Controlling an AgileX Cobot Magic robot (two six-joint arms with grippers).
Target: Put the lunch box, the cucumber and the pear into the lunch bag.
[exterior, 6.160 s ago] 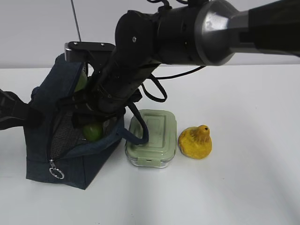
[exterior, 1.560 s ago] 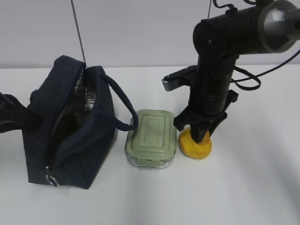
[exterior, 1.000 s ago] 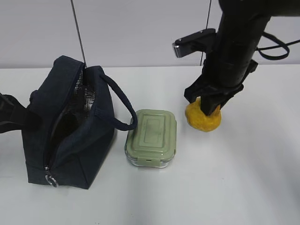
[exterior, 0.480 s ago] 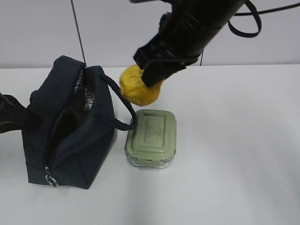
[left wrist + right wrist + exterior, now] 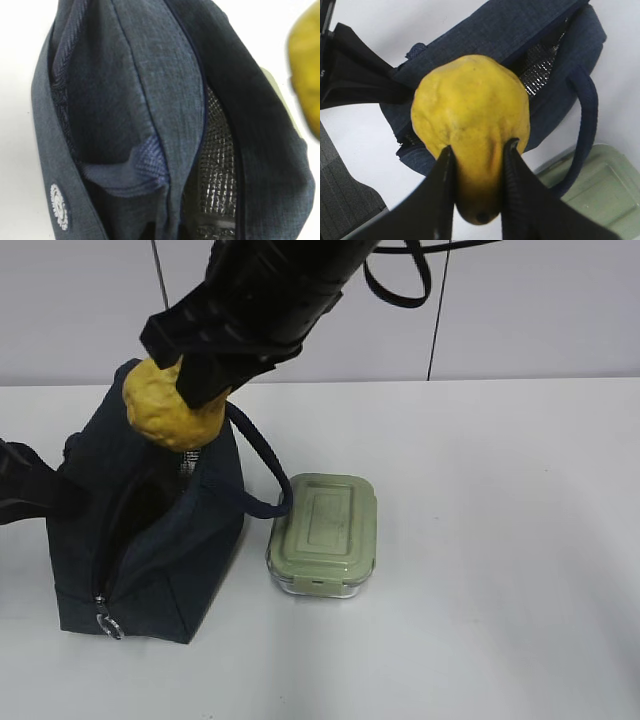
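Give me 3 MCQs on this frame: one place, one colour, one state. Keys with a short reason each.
1. Where is the pear?
A. on the table beside the lunch box
B. in the air over the lunch bag's opening
C. lying on the lunch box lid

2. What colour is the lunch box lid?
A. pale green
B. red
C. black

3. What state is the lunch bag in?
A. zipped shut
B. lying flat on its side
C. standing with its top open

Answers:
1 B: the right gripper holds the pear clear of the table, above the bag.
2 A: the lid shows pale sage green in the exterior view.
3 C: the silvery lining shows through the gaping top.
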